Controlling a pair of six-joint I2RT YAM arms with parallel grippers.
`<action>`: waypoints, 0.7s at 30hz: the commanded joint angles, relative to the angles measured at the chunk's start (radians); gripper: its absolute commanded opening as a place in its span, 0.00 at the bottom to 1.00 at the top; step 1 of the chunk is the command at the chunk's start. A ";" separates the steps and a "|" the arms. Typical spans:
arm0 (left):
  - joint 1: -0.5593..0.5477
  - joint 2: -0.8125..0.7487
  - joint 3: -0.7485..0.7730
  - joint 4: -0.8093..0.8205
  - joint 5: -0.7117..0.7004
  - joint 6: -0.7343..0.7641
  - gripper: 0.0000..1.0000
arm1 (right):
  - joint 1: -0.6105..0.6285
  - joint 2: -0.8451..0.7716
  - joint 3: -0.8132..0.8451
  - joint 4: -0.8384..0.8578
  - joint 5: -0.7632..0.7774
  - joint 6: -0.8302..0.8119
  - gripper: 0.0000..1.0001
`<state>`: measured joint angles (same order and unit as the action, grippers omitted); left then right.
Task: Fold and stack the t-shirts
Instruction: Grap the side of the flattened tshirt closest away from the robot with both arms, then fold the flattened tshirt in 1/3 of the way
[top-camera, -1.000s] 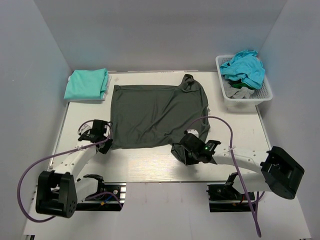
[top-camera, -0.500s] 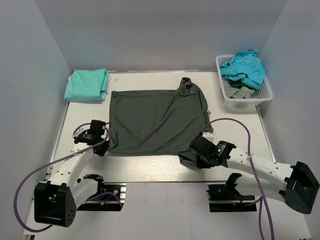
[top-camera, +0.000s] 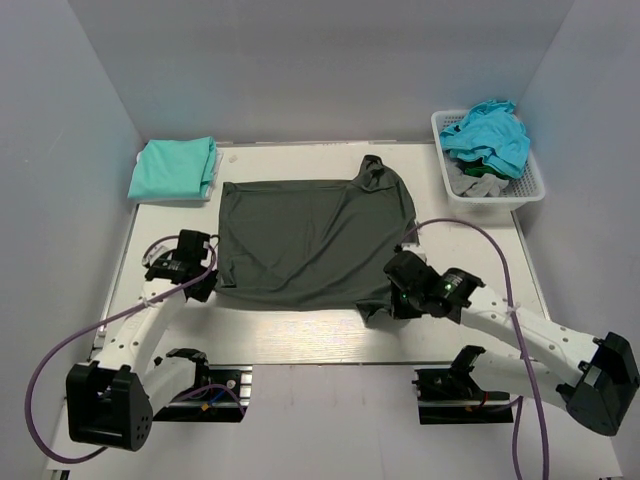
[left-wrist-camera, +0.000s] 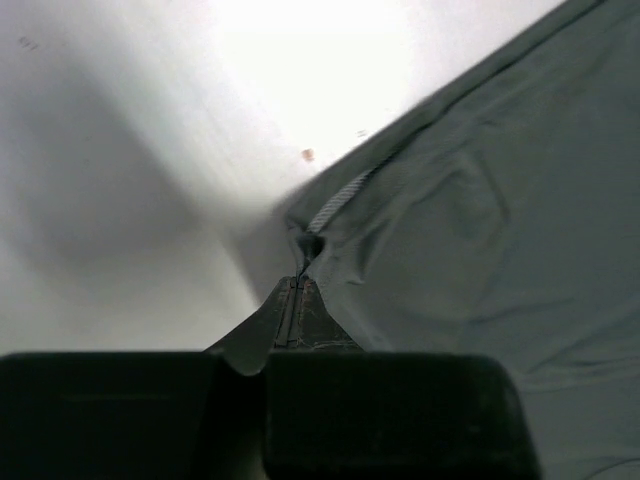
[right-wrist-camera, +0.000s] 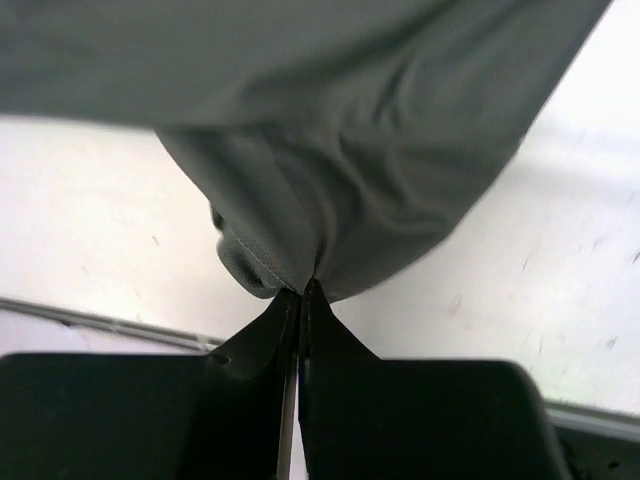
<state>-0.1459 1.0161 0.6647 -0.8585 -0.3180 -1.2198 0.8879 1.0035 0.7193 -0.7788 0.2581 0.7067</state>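
A dark charcoal t-shirt (top-camera: 312, 240) lies spread on the white table (top-camera: 470, 250). My left gripper (top-camera: 207, 284) is shut on its near left corner, and in the left wrist view the hem (left-wrist-camera: 330, 210) runs into the pinched jaws. My right gripper (top-camera: 390, 297) is shut on the near right corner, where the cloth (right-wrist-camera: 330, 200) bunches and hangs above the tabletop. A folded mint-green t-shirt (top-camera: 175, 167) rests at the far left corner. Turquoise and grey t-shirts (top-camera: 488, 135) are piled in the basket.
A white lattice basket (top-camera: 495, 200) stands at the far right. Grey walls close in the table on three sides. Purple cables (top-camera: 470, 235) loop from both arms over the table. The arm bases (top-camera: 445, 385) sit at the near edge.
Both grippers have moved away from the near edge, the right one also to the right, carrying the shirt's near edge with them. The cloth now lies about as wide as before, its near corners lifted off the table.
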 joint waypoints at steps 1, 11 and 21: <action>0.003 0.007 0.067 0.047 -0.038 0.009 0.00 | -0.053 0.052 0.100 0.081 0.035 -0.096 0.00; 0.003 0.216 0.240 0.102 -0.072 0.031 0.00 | -0.248 0.247 0.307 0.147 0.044 -0.254 0.00; 0.003 0.482 0.432 0.122 -0.072 0.031 0.00 | -0.417 0.489 0.549 0.174 -0.036 -0.418 0.00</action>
<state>-0.1459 1.4490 1.0260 -0.7528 -0.3637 -1.1927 0.4984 1.4277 1.1866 -0.6434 0.2478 0.3653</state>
